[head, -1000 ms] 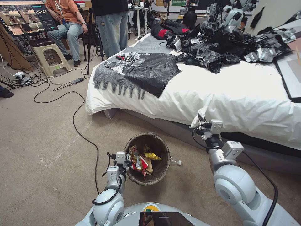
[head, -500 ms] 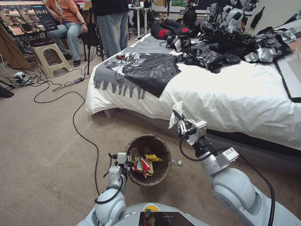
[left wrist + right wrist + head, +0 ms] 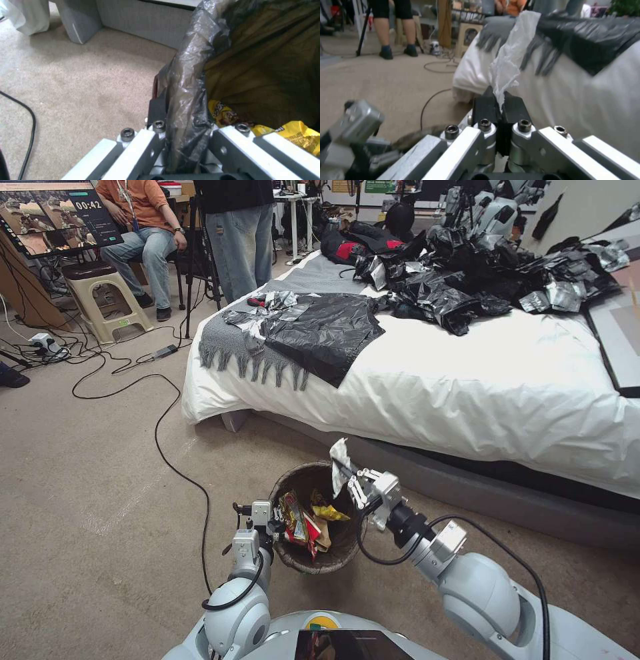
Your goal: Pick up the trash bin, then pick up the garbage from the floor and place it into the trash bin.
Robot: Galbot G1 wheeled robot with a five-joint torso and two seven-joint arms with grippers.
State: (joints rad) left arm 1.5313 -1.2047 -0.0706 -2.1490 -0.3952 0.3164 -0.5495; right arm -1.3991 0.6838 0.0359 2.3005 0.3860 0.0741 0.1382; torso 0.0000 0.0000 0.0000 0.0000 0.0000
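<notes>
The trash bin (image 3: 312, 565) stands on the carpet in front of me, its dark bag wrapped over the rim. My left gripper (image 3: 275, 527) is shut on the near-left rim; the left wrist view shows the bag-covered rim (image 3: 186, 82) pinched in the left gripper (image 3: 181, 122). Garbage in the form of red and yellow snack wrappers (image 3: 303, 520) lies inside, with a yellow wrapper (image 3: 300, 136) close by. My right gripper (image 3: 348, 480) is over the bin's far-right rim, shut on a white tissue (image 3: 340, 457). In the right wrist view, the tissue (image 3: 513, 55) sticks up out of the right gripper (image 3: 500, 105).
A bed with a white cover (image 3: 467, 380) fills the right side, its grey base close behind the bin. Black plastic sheets (image 3: 320, 330) and a black and silver heap (image 3: 480, 273) lie on it. A black cable (image 3: 180, 467) crosses the carpet on the left. A stool (image 3: 100, 293) and people are at the back.
My right arm has swung left and up from the bed's edge to over the bin, carrying the tissue. The left gripper and the bin have hardly moved.
</notes>
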